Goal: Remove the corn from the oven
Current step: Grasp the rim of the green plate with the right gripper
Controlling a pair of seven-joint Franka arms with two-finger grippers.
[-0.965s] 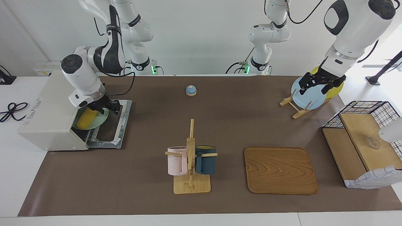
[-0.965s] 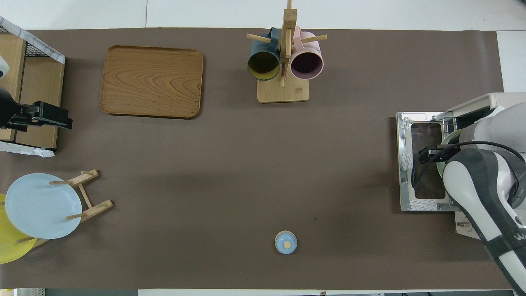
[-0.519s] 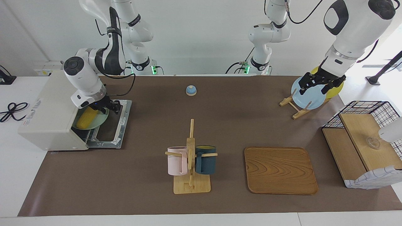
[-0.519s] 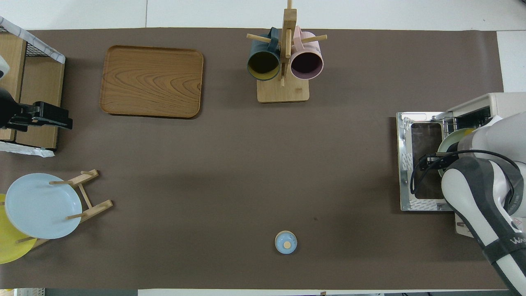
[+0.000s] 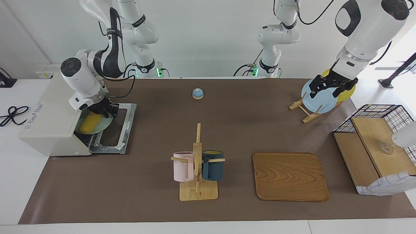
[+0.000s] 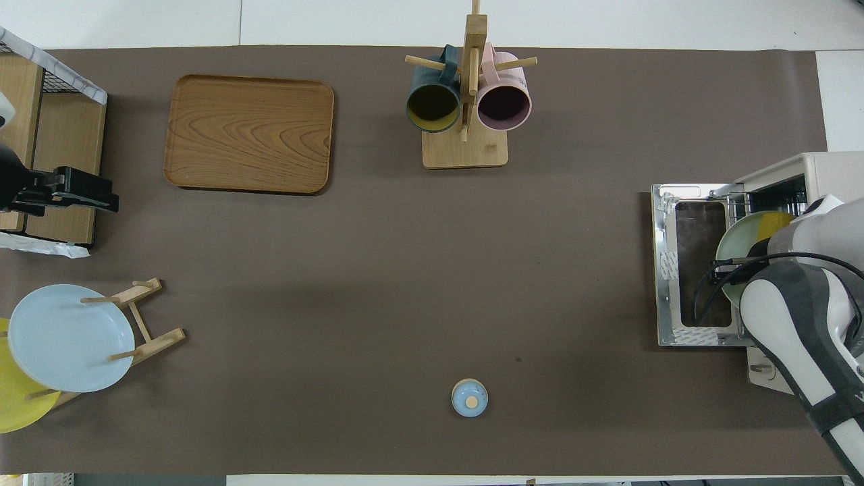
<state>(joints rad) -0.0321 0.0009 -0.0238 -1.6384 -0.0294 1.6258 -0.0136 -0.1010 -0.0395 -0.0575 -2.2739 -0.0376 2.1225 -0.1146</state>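
Observation:
The off-white oven (image 5: pixel 48 120) stands at the right arm's end of the table, its glass door (image 5: pixel 125 130) dropped open. The yellow corn (image 5: pixel 88 123) lies on a mint-green plate (image 5: pixel 104 125) on the rack in the oven's mouth; both also show in the overhead view, the corn (image 6: pixel 776 223) and the plate (image 6: pixel 734 237). My right gripper (image 5: pixel 105 112) is down at the end of the corn nearer the robots, over the plate. My left gripper (image 5: pixel 325 92) hangs open and empty in the air over the basket's wooden shelf (image 6: pixel 61 135).
A mug tree (image 5: pixel 197 169) with a pink and a dark blue mug stands mid-table, a wooden tray (image 5: pixel 290 176) beside it. A small blue bell (image 5: pixel 197 93) sits near the robots. A rack with a blue plate (image 5: pixel 320 100) and a wire-and-wood basket (image 5: pixel 377 152) stand at the left arm's end.
My right arm has shifted toward the oven and its gripper now sits closer over the corn's end. The corn, plate and left arm have not moved.

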